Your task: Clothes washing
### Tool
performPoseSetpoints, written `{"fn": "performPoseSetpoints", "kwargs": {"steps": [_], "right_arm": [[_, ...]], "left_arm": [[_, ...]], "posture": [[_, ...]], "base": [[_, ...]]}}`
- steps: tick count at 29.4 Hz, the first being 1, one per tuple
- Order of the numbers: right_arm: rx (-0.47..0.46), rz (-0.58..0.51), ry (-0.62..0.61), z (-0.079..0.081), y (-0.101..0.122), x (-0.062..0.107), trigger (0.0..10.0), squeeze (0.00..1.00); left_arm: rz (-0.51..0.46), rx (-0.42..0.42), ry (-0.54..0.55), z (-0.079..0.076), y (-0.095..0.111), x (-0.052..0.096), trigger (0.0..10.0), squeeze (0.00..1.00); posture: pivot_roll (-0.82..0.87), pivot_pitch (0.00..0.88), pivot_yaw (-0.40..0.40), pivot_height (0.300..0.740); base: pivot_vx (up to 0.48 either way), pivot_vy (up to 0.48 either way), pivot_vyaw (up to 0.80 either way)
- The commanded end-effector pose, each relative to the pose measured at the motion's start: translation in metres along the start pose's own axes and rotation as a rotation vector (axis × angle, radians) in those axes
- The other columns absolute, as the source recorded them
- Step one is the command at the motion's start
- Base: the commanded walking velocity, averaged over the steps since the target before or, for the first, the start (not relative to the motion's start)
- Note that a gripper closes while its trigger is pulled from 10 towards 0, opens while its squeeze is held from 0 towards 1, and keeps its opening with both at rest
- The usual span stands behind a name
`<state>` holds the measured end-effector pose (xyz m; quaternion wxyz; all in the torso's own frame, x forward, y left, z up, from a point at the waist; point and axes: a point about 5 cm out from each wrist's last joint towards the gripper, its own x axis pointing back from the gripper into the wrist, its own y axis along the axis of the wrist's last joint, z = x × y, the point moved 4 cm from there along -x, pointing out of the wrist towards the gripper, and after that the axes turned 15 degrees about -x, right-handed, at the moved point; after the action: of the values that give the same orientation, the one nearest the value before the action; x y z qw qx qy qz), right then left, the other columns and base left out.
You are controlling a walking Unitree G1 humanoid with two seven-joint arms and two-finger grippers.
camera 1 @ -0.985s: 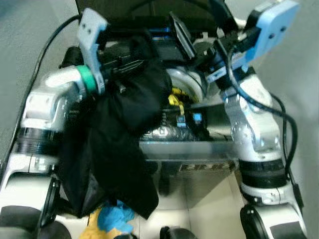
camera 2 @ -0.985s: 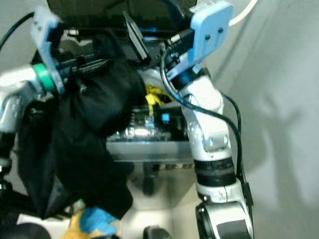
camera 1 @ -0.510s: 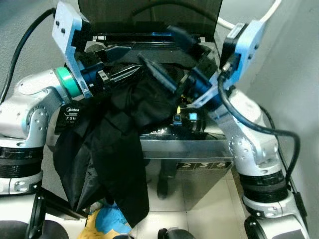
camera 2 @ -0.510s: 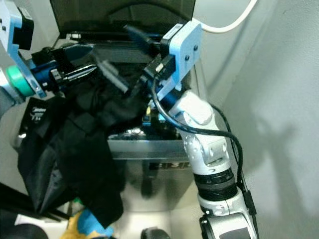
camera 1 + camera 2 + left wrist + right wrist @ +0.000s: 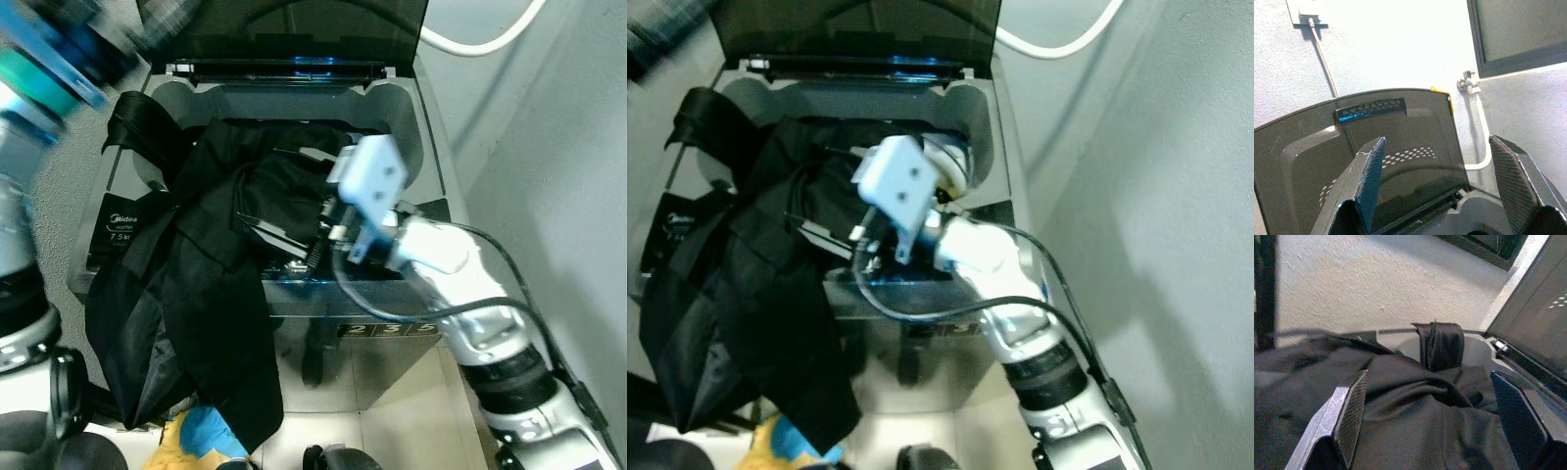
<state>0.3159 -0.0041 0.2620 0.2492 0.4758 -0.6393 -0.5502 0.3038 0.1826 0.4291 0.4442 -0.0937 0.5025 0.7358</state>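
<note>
A black garment [image 5: 196, 294] lies bunched over the open tub of a grey top-loading washer [image 5: 416, 127]. Its long end hangs down the washer's front left side toward the floor. My right gripper [image 5: 279, 211] hovers just above the bunched part at the tub, pointing left. In the right wrist view its fingers [image 5: 1349, 418] stand open with the black cloth [image 5: 1425, 401] below them and nothing held. My left arm [image 5: 49, 69] is a blur raised at the upper left. In the left wrist view the left gripper [image 5: 1437, 191] is open and empty, facing the raised dark lid [image 5: 1391, 147].
The washer's lid [image 5: 294, 29] stands upright at the back. A white hose [image 5: 480, 39] curves along the wall behind, and a grey wall runs close on the right. Blue and yellow cloth [image 5: 211, 436] lies on the floor at the washer's front left.
My left gripper has let go of the black garment and swung up to the left. The right gripper has come down over the garment, which now rests on the washer. The camera has barely shifted.
</note>
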Motion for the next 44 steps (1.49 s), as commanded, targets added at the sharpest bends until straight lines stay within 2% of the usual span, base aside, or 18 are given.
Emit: {"fn": "performPoseSetpoints", "kwargs": {"steps": [1, 4, 6, 8, 14, 16, 17, 18, 20, 21, 22, 23, 25, 26, 27, 28, 33, 44], "right_arm": [[0.026, 0.012, 0.037, 0.01, -0.005, -0.005, 10.0, 0.0], [0.026, 0.049, 0.138, 0.033, -0.015, -0.009, 10.0, 0.0], [0.027, 0.063, 0.165, 0.039, -0.019, -0.009, 10.0, 0.0], [0.016, 0.103, 0.229, 0.053, -0.031, -0.009, 10.0, 0.0], [0.021, 0.145, 0.27, 0.064, -0.045, -0.012, 10.0, 0.0], [0.066, 0.176, 0.232, 0.065, -0.058, -0.02, 10.0, 0.0], [0.076, 0.179, 0.167, 0.058, -0.061, -0.026, 10.0, 0.0], [0.076, 0.179, 0.167, 0.058, -0.061, -0.026, 10.0, 0.0], [0.082, 0.173, 0.084, 0.05, -0.062, -0.031, 10.0, 0.0], [0.082, 0.173, 0.084, 0.05, -0.062, -0.031, 10.0, 0.0], [0.063, 0.17, 0.058, 0.047, -0.063, -0.032, 10.0, 0.0], [0.063, 0.17, 0.058, 0.047, -0.063, -0.032, 10.0, 0.0], [0.042, 0.166, 0.043, 0.046, -0.063, -0.032, 10.0, 0.0], [0.042, 0.166, 0.043, 0.046, -0.063, -0.032, 10.0, 0.0], [0.021, 0.156, 0.014, 0.042, -0.063, -0.031, 2.4, 0.0], [-0.005, 0.136, -0.019, 0.037, -0.06, -0.03, 0.0, 0.0], [-0.042, 0.086, -0.082, 0.023, -0.054, -0.026, 0.0, 0.0], [-0.037, 0.073, -0.079, 0.019, -0.051, -0.022, 0.0, 0.0]], "left_arm": [[-0.01, 0.011, -0.01, -0.002, 0.004, 0.002, 10.0, 0.0], [0.015, 0.014, -0.006, -0.005, -0.002, 0.004, 10.0, 0.0], [0.022, 0.014, -0.003, -0.005, -0.005, 0.004, 10.0, 0.0], [0.044, 0.02, 0.005, -0.007, -0.012, 0.003, 10.0, 0.0], [0.068, 0.036, 0.008, -0.009, -0.019, 0.003, 10.0, 0.0], [0.087, 0.058, 0.005, -0.015, -0.026, 0.002, 10.0, 0.0], [0.105, 0.062, -0.004, -0.02, -0.032, 0.002, 10.0, 0.0], [0.105, 0.062, -0.004, -0.02, -0.032, 0.002, 10.0, 0.0], [0.137, 0.072, -0.025, -0.03, -0.042, 0.003, 10.0, 0.0], [0.137, 0.072, -0.025, -0.03, -0.042, 0.003, 10.0, 0.0], [0.17, 0.069, -0.043, -0.037, -0.05, 0.004, 10.0, 0.0], [0.17, 0.069, -0.043, -0.037, -0.05, 0.004, 10.0, 0.0], [0.213, 0.081, -0.075, -0.051, -0.063, 0.007, 10.0, 0.0], [0.213, 0.081, -0.075, -0.051, -0.063, 0.007, 10.0, 0.0], [0.224, 0.093, -0.083, -0.057, -0.066, 0.008, 10.0, 0.0], [0.231, 0.099, -0.091, -0.06, -0.067, 0.01, 10.0, 0.0], [0.253, 0.102, -0.102, -0.067, -0.07, 0.015, 10.0, 0.0], [0.262, 0.092, -0.087, -0.067, -0.07, 0.018, 10.0, 0.0]], "posture": [[0.1, 0.115, 0.041, 0.74], [0.1, 0.115, 0.041, 0.74], [0.1, 0.115, 0.041, 0.74], [0.1, 0.114, 0.043, 0.74], [0.09, 0.113, 0.043, 0.74], [0.09, 0.113, 0.042, 0.74], [0.09, 0.113, 0.042, 0.74], [0.09, 0.113, 0.042, 0.74], [0.09, 0.113, 0.042, 0.74], [0.09, 0.113, 0.042, 0.74], [0.09, 0.112, 0.043, 0.74], [0.09, 0.112, 0.043, 0.74], [0.09, 0.112, 0.043, 0.74], [0.09, 0.112, 0.043, 0.74], [0.09, 0.113, 0.046, 0.74], [0.09, 0.113, 0.046, 0.74], [0.09, 0.112, 0.042, 0.74], [0.09, 0.101, 0.039, 0.74]], "base": [[0.0, 0.0, 0.0], [0.0, 0.0, 0.0], [0.0, 0.0, 0.0], [0.0, 0.0, 0.0], [0.0, 0.0, 0.0], [0.0, 0.0, 0.0], [0.0, 0.0, 0.0], [0.0, 0.0, 0.0], [0.0, 0.0, 0.0], [0.0, 0.0, 0.0], [0.0, 0.0, 0.0], [0.0, 0.0, 0.0], [0.0, 0.0, 0.0], [0.0, 0.0, 0.0], [0.0, 0.0, 0.0], [0.0, 0.0, 0.0], [0.0, 0.0, 0.0], [0.0, 0.0, 0.0]]}}
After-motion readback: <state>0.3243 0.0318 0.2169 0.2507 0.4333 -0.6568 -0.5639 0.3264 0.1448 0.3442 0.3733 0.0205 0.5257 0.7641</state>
